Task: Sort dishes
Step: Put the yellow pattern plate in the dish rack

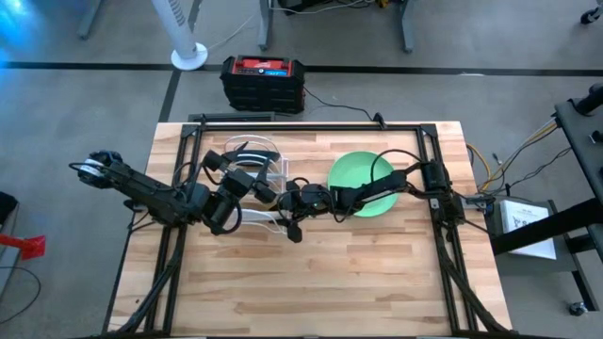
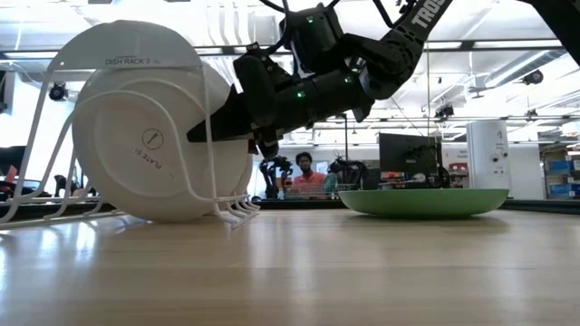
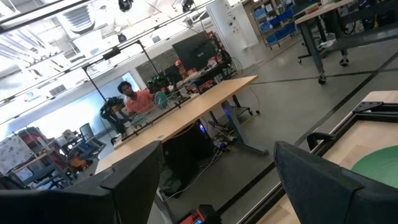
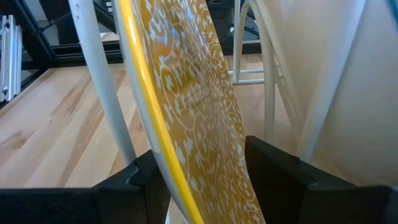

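A white wire rack point(image 1: 247, 155) stands at the table's far left. In it a yellowish patterned plate point(image 4: 186, 93) stands on edge between the white wires point(image 4: 93, 81), beside a white plate point(image 2: 154, 149). My right gripper point(image 4: 199, 177) reaches into the rack from the table's right, one finger on each side of the yellowish plate. A plain light green plate point(image 1: 363, 184) lies flat on the table to the right of the rack. My left gripper point(image 3: 217, 168) hovers open by the rack point(image 1: 254, 186), pointing level, with nothing between its fingers. My right gripper has the rim part of the yellowish plate between its two fingers, one on the patterned face point(image 4: 239, 186), the other against the back by the yellow rim point(image 4: 163, 186). The fingers come nearly level from the table's right. The plate stands on edge in the rack; its lower edge is hidden.
The near half of the wooden table point(image 1: 311, 282) is bare wood. A black and red box point(image 1: 264, 80) sits on the floor beyond the far edge. A person point(image 2: 306, 177) sits at a desk in the room behind the table.
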Controlling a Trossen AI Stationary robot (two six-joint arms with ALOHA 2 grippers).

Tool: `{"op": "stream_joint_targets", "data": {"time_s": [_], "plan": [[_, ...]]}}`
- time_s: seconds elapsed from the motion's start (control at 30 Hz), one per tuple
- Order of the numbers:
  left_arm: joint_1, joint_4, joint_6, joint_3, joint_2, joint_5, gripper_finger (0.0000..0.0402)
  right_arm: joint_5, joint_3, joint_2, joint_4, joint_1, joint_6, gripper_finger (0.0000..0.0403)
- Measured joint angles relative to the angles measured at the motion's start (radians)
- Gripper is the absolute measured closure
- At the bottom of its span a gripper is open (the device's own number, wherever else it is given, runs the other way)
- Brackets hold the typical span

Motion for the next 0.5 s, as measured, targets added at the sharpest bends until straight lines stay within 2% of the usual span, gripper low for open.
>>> {"op": "stream_joint_targets", "data": {"time_s": [0.5], "plan": [[0.000, 0.000, -0.008, 0.000, 0.000, 0.000, 0.0106, 0.000, 0.007, 0.000, -0.024, -0.002, 0.011, 0.0217]]}}
